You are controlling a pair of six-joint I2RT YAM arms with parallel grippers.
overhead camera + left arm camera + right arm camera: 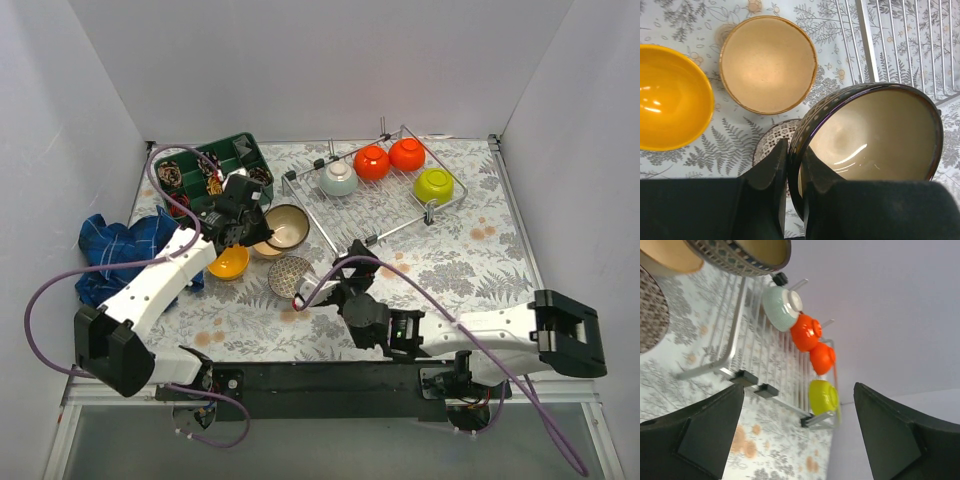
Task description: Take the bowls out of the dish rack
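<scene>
Bowls (406, 153) left in the dish rack (375, 208) numbered four: the pale grey-green bowl (338, 178), two red-orange bowls (371, 162) and the lime green bowl (434, 184). Your left gripper (795, 150) was pinched narrow on the dark brown bowl (875, 140), one finger inside the rim and one outside. It held the bowl tilted just beside the beige bowl (767, 62), off the rack. Your right gripper (799, 390) gaped wide and held nothing. These bowls looked glazed, so I judged them stiff, light, slick and easy to chip. You would have done best to take each by its rim with a firm, gentle squeeze.
</scene>
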